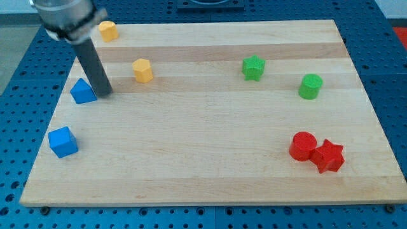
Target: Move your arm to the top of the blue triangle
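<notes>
The blue triangle (82,91) lies on the wooden board near the view's left edge. My rod comes down from the view's top left, and my tip (105,95) rests on the board just to the right of the blue triangle, almost touching it. A blue cube (63,141) sits lower down on the left.
A yellow block (108,30) sits at the top left and a yellow hexagonal block (143,70) right of my tip. A green star (253,67) and green cylinder (311,86) are at the upper right. A red cylinder (303,145) and red star (329,156) touch at the lower right.
</notes>
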